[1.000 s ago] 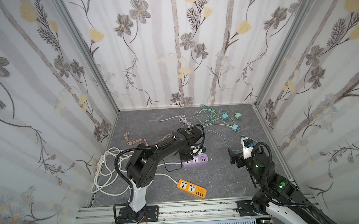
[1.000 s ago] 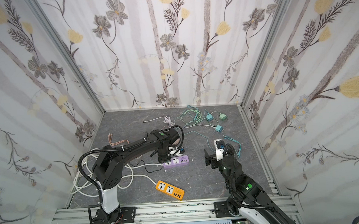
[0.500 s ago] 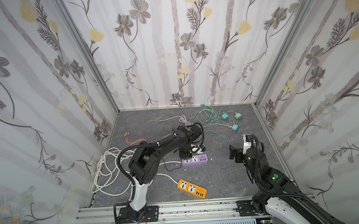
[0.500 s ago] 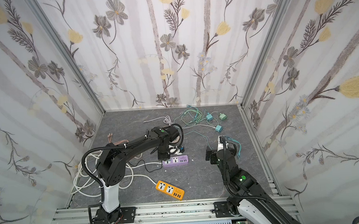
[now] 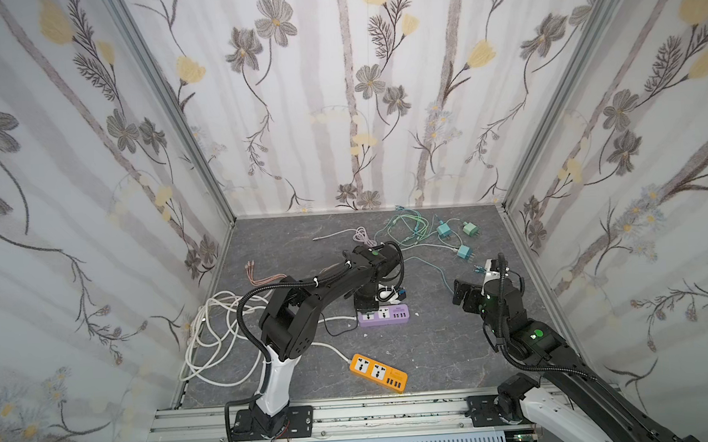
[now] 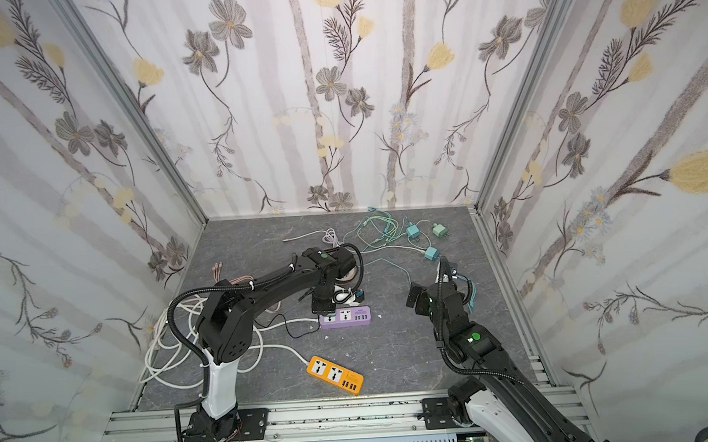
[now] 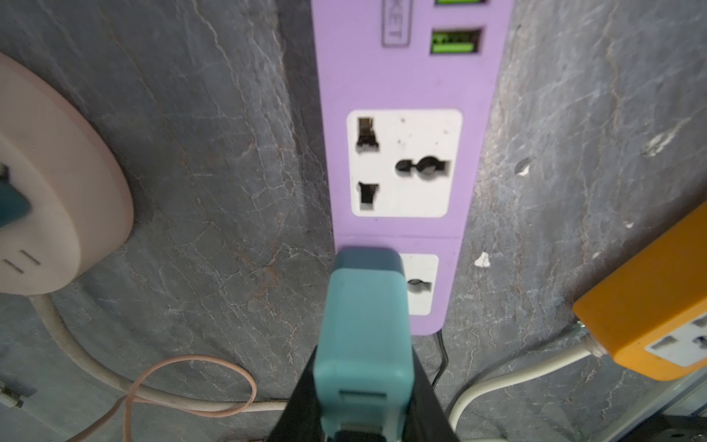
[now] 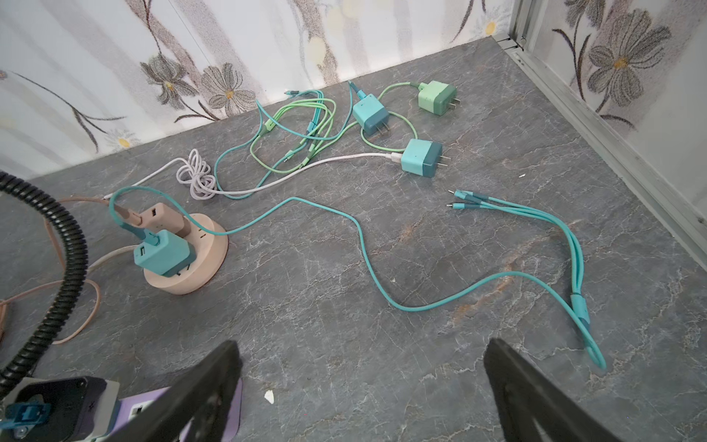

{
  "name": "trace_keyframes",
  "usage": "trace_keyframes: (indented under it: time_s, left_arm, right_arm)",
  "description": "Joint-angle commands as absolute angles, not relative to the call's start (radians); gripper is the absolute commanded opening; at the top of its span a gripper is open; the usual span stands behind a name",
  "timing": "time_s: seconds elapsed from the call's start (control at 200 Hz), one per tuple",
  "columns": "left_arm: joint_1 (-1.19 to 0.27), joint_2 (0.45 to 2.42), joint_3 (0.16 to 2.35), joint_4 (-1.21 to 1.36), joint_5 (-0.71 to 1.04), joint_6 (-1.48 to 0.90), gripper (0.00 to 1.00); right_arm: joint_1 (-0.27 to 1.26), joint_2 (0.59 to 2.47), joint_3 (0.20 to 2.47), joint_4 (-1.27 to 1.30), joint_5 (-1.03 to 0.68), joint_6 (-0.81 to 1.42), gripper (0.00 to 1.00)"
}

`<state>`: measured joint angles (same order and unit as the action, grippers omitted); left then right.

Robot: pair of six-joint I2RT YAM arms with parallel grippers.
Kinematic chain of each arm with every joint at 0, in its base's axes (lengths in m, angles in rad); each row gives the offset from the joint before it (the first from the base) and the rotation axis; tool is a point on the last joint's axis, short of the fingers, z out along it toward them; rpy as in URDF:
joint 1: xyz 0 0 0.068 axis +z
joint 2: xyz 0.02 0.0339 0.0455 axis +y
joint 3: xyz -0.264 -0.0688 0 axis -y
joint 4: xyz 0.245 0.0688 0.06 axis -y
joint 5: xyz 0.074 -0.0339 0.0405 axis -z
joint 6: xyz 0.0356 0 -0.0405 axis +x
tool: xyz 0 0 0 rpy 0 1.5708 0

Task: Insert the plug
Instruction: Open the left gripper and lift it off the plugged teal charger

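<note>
My left gripper [image 7: 363, 402] is shut on a teal plug [image 7: 363, 329], a boxy charger with a darker front end. That front end rests against the end socket of the purple power strip [image 7: 405, 76], and its prongs are hidden. In both top views the left gripper [image 5: 367, 302] [image 6: 322, 304] points down at the strip's left end [image 5: 384, 315] [image 6: 345, 317]. My right gripper [image 8: 363, 382] hangs open over bare floor with nothing between its fingers [image 8: 202, 386], and it stands to the right of the strip [image 5: 462, 295] [image 6: 416, 300].
An orange power strip [image 5: 379, 372] lies near the front rail. A round pink socket hub [image 8: 187, 264] carries a teal charger and a pink one. Loose teal and green chargers [image 8: 421, 157] and cables lie at the back right. White cord coils [image 5: 221, 333] lie at the left.
The right arm has shifted a little toward the back, its gripper still open. The left gripper stays over the purple strip's end with the plug in it.
</note>
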<state>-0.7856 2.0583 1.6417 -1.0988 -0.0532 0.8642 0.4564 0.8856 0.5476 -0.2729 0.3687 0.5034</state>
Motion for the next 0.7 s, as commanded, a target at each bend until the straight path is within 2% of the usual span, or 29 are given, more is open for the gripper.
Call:
trace_keyframes:
  time_s: [0.0,0.06,0.095,0.315,0.335,0.375,0.56,0.57,0.585,0.61,0.62,0.63,0.695]
  left_arm:
    - [-0.778,2.083,1.648,-0.935,-0.264,0.862,0.1]
    - [-0.779,2.077,1.658,-0.954,-0.253,0.849,0.14]
    - [-0.779,2.071,1.661,-0.961,-0.244,0.841,0.2]
    - [-0.784,1.986,1.657,-0.955,-0.134,0.785,0.42]
    - [-0.784,1.979,1.656,-0.952,-0.132,0.781,0.5]
    - [-0.784,1.966,1.652,-0.951,-0.127,0.778,0.59]
    - [-0.781,1.9,1.649,-0.937,-0.069,0.748,0.66]
    - [-0.781,1.895,1.648,-0.932,-0.063,0.743,0.68]
    - [-0.781,1.884,1.645,-0.923,-0.054,0.737,0.8]
    - [-0.781,1.864,1.638,-0.905,-0.042,0.729,0.85]
    - [-0.781,1.857,1.635,-0.895,-0.039,0.724,0.94]
    - [-0.781,1.849,1.632,-0.883,-0.037,0.72,0.99]
    - [-0.782,1.792,1.595,-0.793,-0.039,0.688,1.0]
  right_arm:
    - [0.442,0.893,0.564,-0.28,0.338,0.55,0.99]
    - [0.416,0.901,0.572,-0.292,0.302,0.581,0.99]
    - [0.398,0.908,0.578,-0.298,0.273,0.597,0.99]
    - [0.295,1.003,0.626,-0.306,0.087,0.632,0.99]
    - [0.289,1.012,0.634,-0.306,0.081,0.632,0.99]
    - [0.28,1.032,0.649,-0.309,0.071,0.63,0.99]
    - [0.221,1.125,0.711,-0.305,0.012,0.618,0.99]
    - [0.217,1.131,0.714,-0.305,0.007,0.616,0.99]
    - [0.21,1.14,0.72,-0.305,0.002,0.612,0.99]
    - [0.197,1.157,0.73,-0.305,-0.01,0.608,0.99]
    - [0.191,1.164,0.733,-0.306,-0.015,0.606,0.99]
    - [0.187,1.171,0.737,-0.307,-0.019,0.606,0.99]
    - [0.142,1.223,0.762,-0.31,-0.061,0.601,0.99]
